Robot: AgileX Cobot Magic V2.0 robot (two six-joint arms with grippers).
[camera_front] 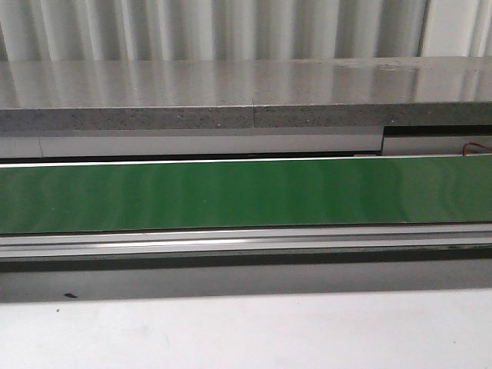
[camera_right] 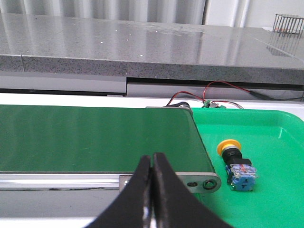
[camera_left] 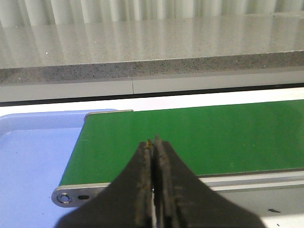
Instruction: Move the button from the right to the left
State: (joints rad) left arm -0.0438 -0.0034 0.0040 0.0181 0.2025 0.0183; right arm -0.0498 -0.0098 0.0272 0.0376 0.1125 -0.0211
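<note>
While both the left gripper [camera_left: 153,142] and right gripper [camera_right: 152,159] were held pressed closed and empty, the button [camera_right: 236,164] was seen lying in the green tray [camera_right: 280,190], at three o'clock of the belt [camera_right: 95,137], and was judged light, rigid, best gripped across its blue body.

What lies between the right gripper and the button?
In the right wrist view, the conveyor's end roller and bare green tray separate the shut right gripper from the button.
</note>
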